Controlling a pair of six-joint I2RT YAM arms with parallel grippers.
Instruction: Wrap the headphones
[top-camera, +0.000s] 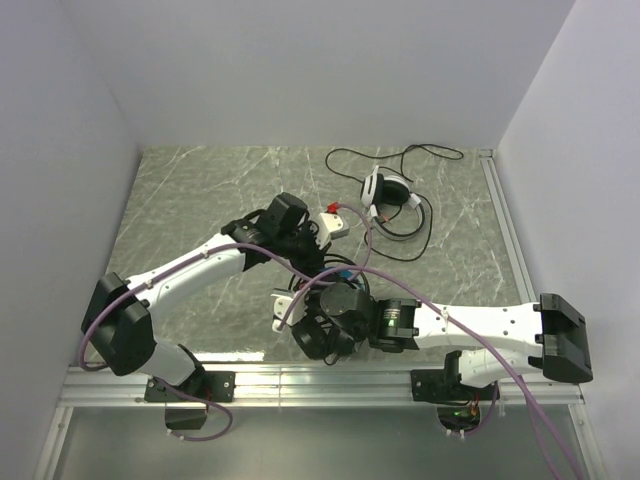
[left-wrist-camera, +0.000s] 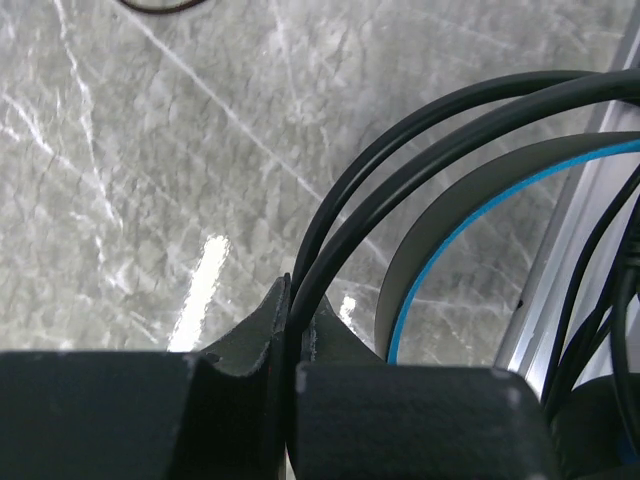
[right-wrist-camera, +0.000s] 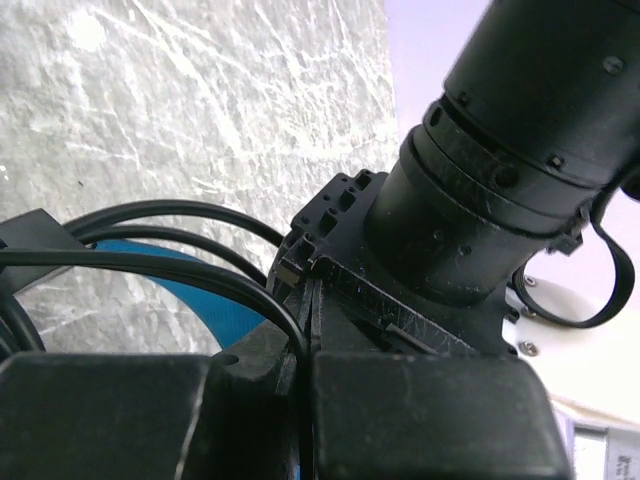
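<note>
The black headphones with a blue headband (top-camera: 344, 272) hang between both arms above the middle of the table's near edge. My left gripper (left-wrist-camera: 295, 305) is shut on their thin black cable (left-wrist-camera: 400, 140), which loops up and to the right beside the blue-edged headband (left-wrist-camera: 425, 260). My right gripper (right-wrist-camera: 308, 305) is also shut on a black cable (right-wrist-camera: 180, 265), with the blue headband (right-wrist-camera: 190, 295) just to its left. From above, the left gripper (top-camera: 318, 260) and right gripper (top-camera: 318, 300) sit close together. The white headphones (top-camera: 386, 190) lie at the back right, their cable (top-camera: 400, 152) spread loose.
The left arm's black wrist (right-wrist-camera: 500, 170) looms close over the right gripper. An aluminium rail (top-camera: 320, 378) runs along the near edge of the marble table (top-camera: 200, 200), and another (top-camera: 500, 220) along its right side. White walls enclose the table.
</note>
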